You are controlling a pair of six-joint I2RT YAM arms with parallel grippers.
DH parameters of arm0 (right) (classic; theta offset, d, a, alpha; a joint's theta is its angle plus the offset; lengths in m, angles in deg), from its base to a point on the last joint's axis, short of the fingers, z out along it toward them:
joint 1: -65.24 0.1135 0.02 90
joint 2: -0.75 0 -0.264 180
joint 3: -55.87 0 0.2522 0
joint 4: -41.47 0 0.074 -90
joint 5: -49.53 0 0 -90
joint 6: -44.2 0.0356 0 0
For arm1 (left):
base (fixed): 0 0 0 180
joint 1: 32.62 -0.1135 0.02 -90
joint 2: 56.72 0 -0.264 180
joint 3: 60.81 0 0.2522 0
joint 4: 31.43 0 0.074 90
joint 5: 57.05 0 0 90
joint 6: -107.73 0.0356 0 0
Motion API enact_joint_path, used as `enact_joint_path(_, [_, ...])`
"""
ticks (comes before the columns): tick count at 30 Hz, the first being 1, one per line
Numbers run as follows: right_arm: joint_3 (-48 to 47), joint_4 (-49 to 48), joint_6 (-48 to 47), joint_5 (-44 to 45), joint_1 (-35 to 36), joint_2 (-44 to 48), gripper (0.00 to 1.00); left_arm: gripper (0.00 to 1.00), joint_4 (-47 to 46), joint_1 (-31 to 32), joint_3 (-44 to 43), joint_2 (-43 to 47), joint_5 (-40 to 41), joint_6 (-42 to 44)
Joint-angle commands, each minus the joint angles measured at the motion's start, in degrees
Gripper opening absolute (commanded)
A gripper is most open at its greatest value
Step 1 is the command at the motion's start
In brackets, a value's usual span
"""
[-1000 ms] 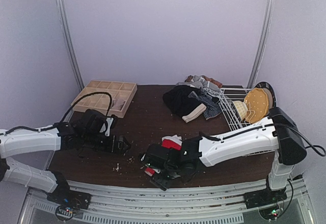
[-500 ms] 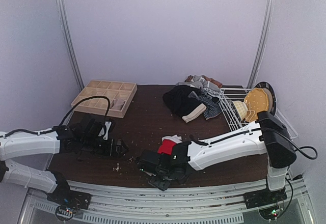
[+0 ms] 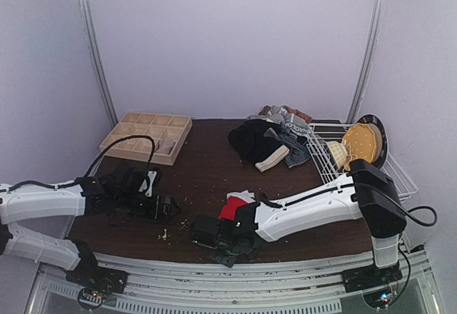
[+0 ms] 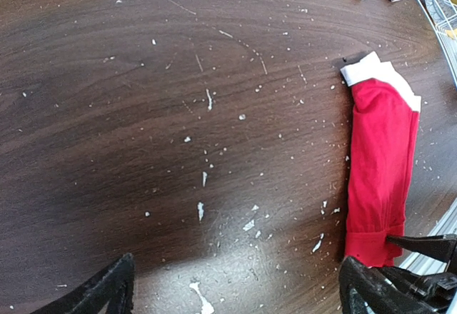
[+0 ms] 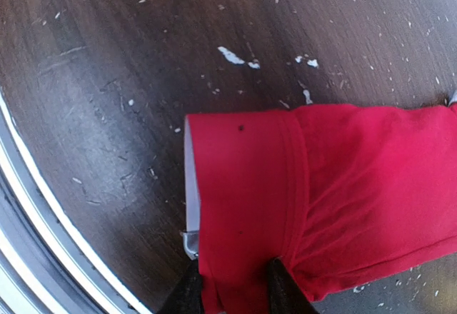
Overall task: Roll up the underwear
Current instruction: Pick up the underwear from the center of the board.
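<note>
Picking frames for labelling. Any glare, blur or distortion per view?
Top external: even flat light, soft detail, no glare. Left wrist: sharp, wide-angle curve at edges, pale sheen on the table near bottom. Right wrist: red underwear sharp, right gripper fingers dark and blurred, sheen on the table at left.

Wooden grid tray (image 3: 158, 116) back left, white wire rack (image 3: 323, 158) right, pale flecks (image 4: 203, 178) across dark tabletop (image 4: 107, 114)

The dark brown wood-grain surface (image 4: 107, 114) shows a soft sheen, scratched and flecked pale. The folded red cloth briefs (image 4: 378, 171) look matt, soft, finely creased; the pale wooden grid tray (image 3: 153, 117), matt.
</note>
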Motion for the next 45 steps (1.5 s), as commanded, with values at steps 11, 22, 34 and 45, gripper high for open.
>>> enact_joint_path(11, [5.2, -1.5, 3.4, -7.9, -2.5, 2.5, 0.0, 0.98, -5.1, 0.0, 2.7, 2.0, 0.3, 0.3])
enact_joint_path(22, [14.3, -12.2, 7.0, -28.8, -11.4, 12.9, 0.0, 0.98, -20.5, 0.0, 8.7, 3.1, -7.2, 3.7])
enact_joint_path(34, [22.8, -24.7, 12.7, -47.7, -21.0, 12.3, 0.0, 0.98, -50.7, 5.4, 15.7, -3.0, -8.3, 12.3])
enact_joint_path(45, [25.7, -28.3, 15.1, -55.9, -26.8, 11.6, 0.0, 0.97, -68.6, 7.0, 15.4, -15.4, -19.7, 29.2])
